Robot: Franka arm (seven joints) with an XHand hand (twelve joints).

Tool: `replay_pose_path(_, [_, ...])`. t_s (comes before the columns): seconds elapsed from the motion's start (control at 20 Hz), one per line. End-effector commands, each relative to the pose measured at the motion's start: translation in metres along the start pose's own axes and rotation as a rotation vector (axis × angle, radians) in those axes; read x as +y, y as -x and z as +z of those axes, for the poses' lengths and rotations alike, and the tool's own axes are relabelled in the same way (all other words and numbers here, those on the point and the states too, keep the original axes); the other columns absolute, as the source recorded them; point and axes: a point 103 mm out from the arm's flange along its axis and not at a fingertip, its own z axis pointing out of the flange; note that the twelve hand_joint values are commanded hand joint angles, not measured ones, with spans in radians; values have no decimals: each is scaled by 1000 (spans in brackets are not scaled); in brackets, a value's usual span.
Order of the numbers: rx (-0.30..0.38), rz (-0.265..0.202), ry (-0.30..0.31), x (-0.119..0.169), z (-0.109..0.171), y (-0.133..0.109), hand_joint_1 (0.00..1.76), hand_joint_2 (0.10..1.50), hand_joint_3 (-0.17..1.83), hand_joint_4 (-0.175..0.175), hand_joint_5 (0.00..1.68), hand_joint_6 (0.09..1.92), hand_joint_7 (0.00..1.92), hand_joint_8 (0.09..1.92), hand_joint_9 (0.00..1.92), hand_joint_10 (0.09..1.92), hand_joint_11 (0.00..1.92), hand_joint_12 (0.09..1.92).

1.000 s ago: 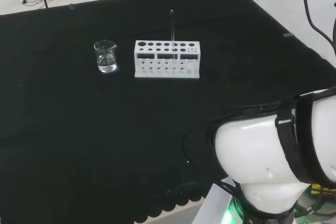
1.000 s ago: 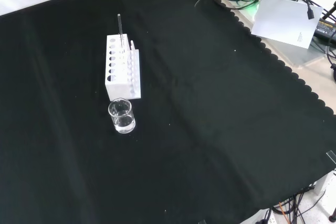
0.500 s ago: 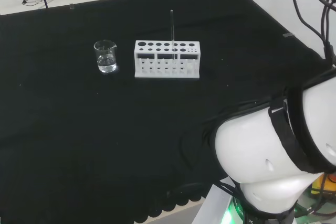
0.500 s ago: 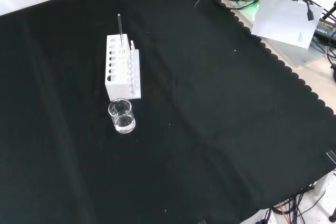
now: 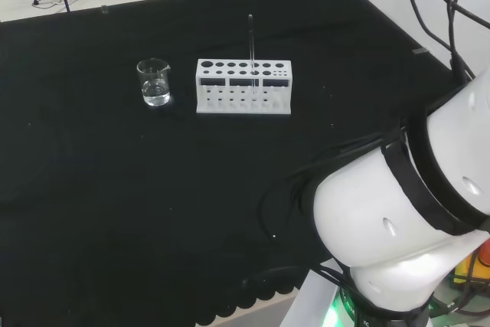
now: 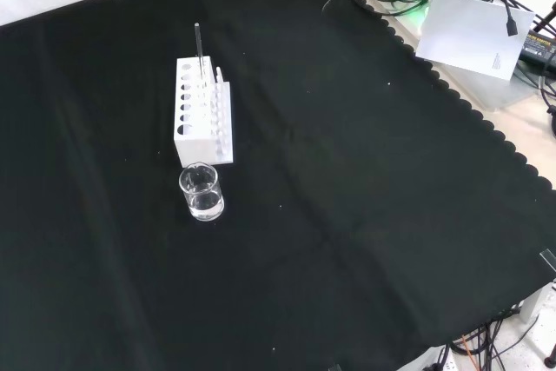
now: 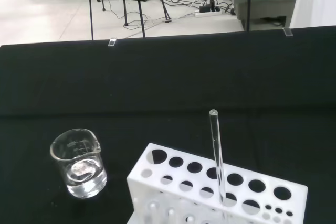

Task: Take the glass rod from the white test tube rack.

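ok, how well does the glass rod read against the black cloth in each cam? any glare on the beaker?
Head view: glass rod is a thin pale line, faint against the cloth above the white test tube rack. Front view: equally thin, its lower part lost against the rack. Wrist view: clearest, rod with bright edges; beaker shows soft highlights at rim and base, nothing blown out.

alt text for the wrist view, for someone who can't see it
A clear glass rod stands upright in a hole of a white test tube rack on a black cloth. Beside the rack, apart from it, stands a small glass beaker with a little clear liquid. Beyond the cloth's far edge is a pale floor with cables and stand legs.
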Motion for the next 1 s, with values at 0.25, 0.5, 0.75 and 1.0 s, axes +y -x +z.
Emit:
replay_pose_path(0.25, [-17,-64,-18,30,53,20,634,889,569,-175,327,87,357,882,558,823,313,1401])
replay_pose_path(0.5, [-12,-74,-30,38,75,28,629,898,560,-173,376,87,404,869,605,804,346,1384])
replay_pose_path(0.75, [23,-141,-34,46,92,34,623,903,558,-172,393,89,437,871,644,807,357,1381])
replay_pose_path(1.0, [22,-119,-83,58,120,35,612,916,552,-175,419,108,484,861,691,797,378,1372])
